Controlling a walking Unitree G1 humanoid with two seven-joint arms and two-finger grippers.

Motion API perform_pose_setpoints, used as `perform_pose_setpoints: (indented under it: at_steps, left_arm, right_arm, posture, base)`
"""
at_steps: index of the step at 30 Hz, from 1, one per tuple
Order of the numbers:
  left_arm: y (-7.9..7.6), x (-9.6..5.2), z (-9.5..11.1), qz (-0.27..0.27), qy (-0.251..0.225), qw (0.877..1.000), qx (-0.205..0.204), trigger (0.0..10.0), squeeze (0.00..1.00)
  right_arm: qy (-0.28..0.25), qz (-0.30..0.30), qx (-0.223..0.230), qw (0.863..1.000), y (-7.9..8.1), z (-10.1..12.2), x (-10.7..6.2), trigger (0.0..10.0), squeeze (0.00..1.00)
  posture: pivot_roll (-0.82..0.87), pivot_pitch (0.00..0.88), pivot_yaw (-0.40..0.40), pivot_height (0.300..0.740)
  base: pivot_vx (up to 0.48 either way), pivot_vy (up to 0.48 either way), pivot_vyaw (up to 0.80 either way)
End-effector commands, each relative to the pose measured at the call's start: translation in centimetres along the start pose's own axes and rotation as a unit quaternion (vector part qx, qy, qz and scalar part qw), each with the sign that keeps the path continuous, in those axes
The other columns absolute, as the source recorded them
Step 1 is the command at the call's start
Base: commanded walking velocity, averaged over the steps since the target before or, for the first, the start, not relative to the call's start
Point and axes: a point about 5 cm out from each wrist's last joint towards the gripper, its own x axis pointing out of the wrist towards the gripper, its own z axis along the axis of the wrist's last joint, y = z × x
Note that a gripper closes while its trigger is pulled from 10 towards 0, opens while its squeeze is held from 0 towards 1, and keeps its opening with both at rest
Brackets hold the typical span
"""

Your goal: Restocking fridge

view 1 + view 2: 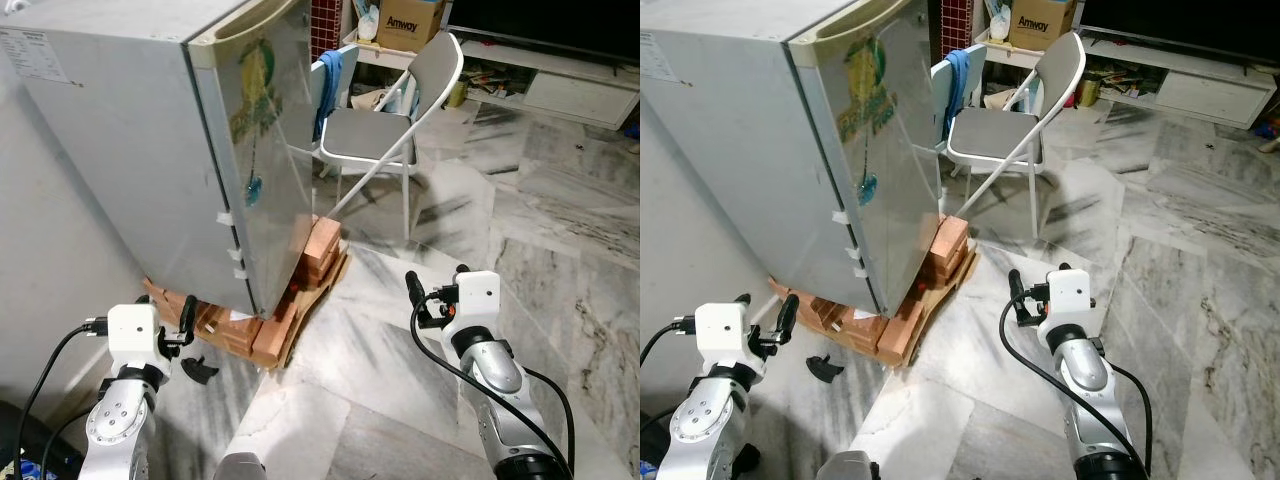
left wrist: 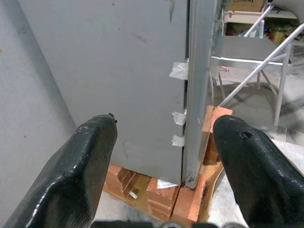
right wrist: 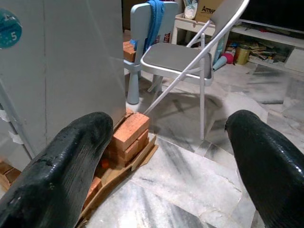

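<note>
Fridge stands at 11 o'clock from the robot, door shut, silver w/ green stickers on the front. It sits raised on bricks and a wood pallet; bits of white tape along the door edge.

L gripper low at 10 o'clock, fingers spread wide, nothing held, aimed at the fridge's side and bottom corner, not touching. R gripper at 2 o'clock over marble floor, fingers also wide apart, empty, facing the bricks & a chair.

Gray folding chair at 12 o'clock, just past the fridge front. Behind it, blue cloth hangs on a pale plastic chair. Cardboard box at 1 o'clock, further back. Small black object on floor near L arm, can't tell what.
</note>
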Motion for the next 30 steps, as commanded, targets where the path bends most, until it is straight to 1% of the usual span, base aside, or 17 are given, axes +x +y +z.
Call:
perform_pose_setpoints:
  at_steps: [1, 2, 4, 10, 22, 27, 30]
  left_arm:
    - [-0.37, 0.3, 0.49, -0.003, -0.014, 1.0, -0.001, 10.0, 0.0]
    - [-0.68, 0.5, 0.58, -0.007, -0.016, 1.0, -0.002, 10.0, 0.0]
    - [-0.8, 0.64, 0.69, -0.008, -0.017, 1.0, -0.003, 10.0, 0.0]
    - [-0.79, 0.86, 0.75, -0.011, -0.019, 1.0, -0.004, 10.0, 0.0]
    - [-0.89, 0.91, 0.67, -0.016, -0.016, 1.0, -0.003, 10.0, 0.0]
    - [-0.87, 0.87, 0.6, -0.018, -0.016, 1.0, -0.005, 10.0, 0.0]
    - [-0.94, 0.87, 0.53, -0.021, -0.013, 1.0, -0.008, 10.0, 0.0]
  right_arm:
    - [-0.01, 0.0, -0.005, 1.0, -0.07, 0.44, 0.09, 10.0, 0.0]
    - [-0.01, 0.002, -0.006, 1.0, -0.01, 0.47, 0.17, 10.0, 0.0]
    - [-0.009, 0.002, -0.006, 1.0, -0.01, 0.47, 0.2, 10.0, 0.0]
    - [-0.009, 0.001, -0.005, 1.0, -0.05, 0.43, 0.15, 10.0, 0.0]
    - [-0.008, 0.001, -0.006, 1.0, -0.09, 0.46, 0.12, 10.0, 0.0]
    - [-0.008, 0.002, -0.006, 1.0, -0.07, 0.44, 0.13, 10.0, 0.0]
    - [-0.008, 0.002, -0.006, 1.0, -0.02, 0.44, 0.16, 10.0, 0.0]
  posture:
    - [0.1, 0.0, -0.011, 0.74]
    - [0.1, 0.0, -0.011, 0.74]
    - [0.1, 0.0, -0.011, 0.74]
    - [0.09, 0.0, -0.008, 0.74]
    - [0.1, 0.0, -0.008, 0.74]
    - [0.1, 0.0, -0.008, 0.74]
    - [0.1, 0.0, -0.008, 0.74]
  base:
    - [0.0, 0.0, 0.0]
    - [0.0, 0.0, 0.0]
    - [0.326, 0.0, 0.0]
    - [0.324, 0.0, -0.75]
    - [0.347, 0.0, 0.0]
    - [0.329, 0.24, 0.0]
    - [0.0, 0.0, 0.0]
